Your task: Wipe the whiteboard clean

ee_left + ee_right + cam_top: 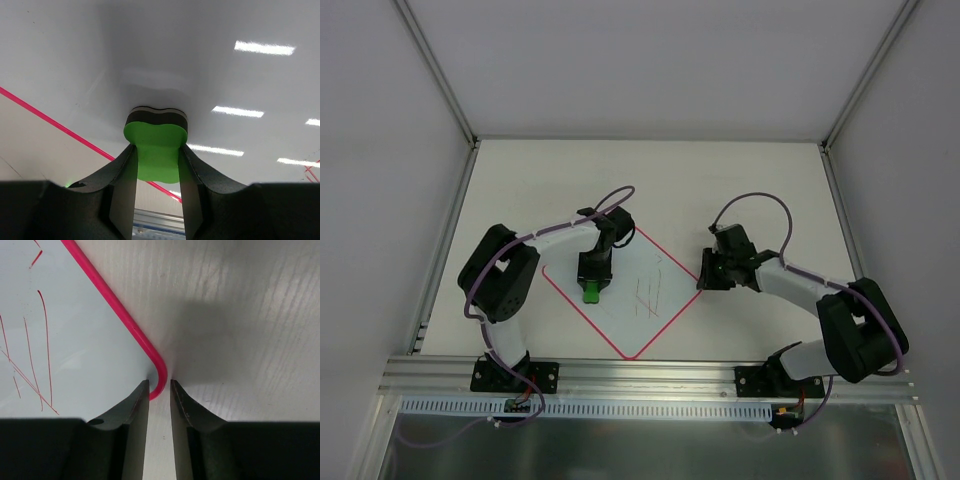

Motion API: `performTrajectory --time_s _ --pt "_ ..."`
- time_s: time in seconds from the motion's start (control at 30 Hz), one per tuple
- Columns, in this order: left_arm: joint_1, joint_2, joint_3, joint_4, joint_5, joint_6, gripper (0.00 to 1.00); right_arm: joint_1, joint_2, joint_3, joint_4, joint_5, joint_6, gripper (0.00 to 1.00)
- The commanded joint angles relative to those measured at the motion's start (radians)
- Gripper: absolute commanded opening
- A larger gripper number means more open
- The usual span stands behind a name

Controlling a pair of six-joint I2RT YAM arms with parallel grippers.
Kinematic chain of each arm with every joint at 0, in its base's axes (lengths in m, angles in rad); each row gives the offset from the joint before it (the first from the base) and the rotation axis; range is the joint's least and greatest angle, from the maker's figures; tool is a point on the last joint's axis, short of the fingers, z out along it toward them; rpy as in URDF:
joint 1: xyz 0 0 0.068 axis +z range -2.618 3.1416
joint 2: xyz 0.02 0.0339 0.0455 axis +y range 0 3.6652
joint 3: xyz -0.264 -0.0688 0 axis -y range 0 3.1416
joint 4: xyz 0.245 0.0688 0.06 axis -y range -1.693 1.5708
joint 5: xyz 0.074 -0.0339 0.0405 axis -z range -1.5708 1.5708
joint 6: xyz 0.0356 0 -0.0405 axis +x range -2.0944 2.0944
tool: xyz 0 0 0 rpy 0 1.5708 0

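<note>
The left gripper (157,150) is closed snugly on a small green eraser block (156,131) with a dark felt base. The pad rests on the whiteboard (620,330), a flat rounded-square panel, pale and glossy, with a thin red border, lying cornerwise on the pale woodgrain table (750,180) between the arms. Thin red scribbled lines (648,295) sit just beside the eraser, toward the right arm, not yet wiped. The right gripper (160,385) is narrowed to a slit over the board's rounded right corner, still closing to pinch it steady. My worry: if that pinch is loose, a firm wipe could drag the board free and spin it. Too light a press would only smear the marks, and a long stroke risks bumping the right arm's fingers
</note>
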Motion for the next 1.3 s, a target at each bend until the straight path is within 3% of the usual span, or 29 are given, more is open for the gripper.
performTrajectory --time_s 0.0,0.07,0.23,0.43,0.57,0.73,1.03,1.27 --pt "-0.032 0.078 -0.044 0.031 0.064 -0.038 0.0 0.018 0.046 0.033 0.02 -0.001 0.001 0.26" --pt "-0.039 0.076 -0.04 0.031 0.068 -0.038 0.0 0.023 0.075 0.036 0.019 -0.002 0.002 0.23" --pt "-0.117 0.093 -0.013 0.033 0.103 -0.066 0.0 0.033 0.118 0.046 0.009 0.021 0.024 0.0" --pt "-0.295 0.153 0.073 0.031 0.202 -0.151 0.0 0.035 0.111 0.048 -0.009 0.053 0.036 0.0" --pt "-0.334 0.156 0.093 0.033 0.184 -0.217 0.0 0.035 0.111 0.046 -0.012 0.059 0.042 0.0" --pt "-0.283 0.116 0.056 0.033 0.131 -0.205 0.0 0.035 0.111 0.046 -0.014 0.064 0.044 0.01" --pt "-0.061 -0.027 -0.115 0.031 -0.011 -0.168 0.0 0.035 0.102 0.039 -0.015 0.068 0.039 0.0" --pt "-0.035 -0.093 -0.224 0.031 -0.034 -0.187 0.0 0.035 0.108 0.042 -0.015 0.067 0.036 0.0"
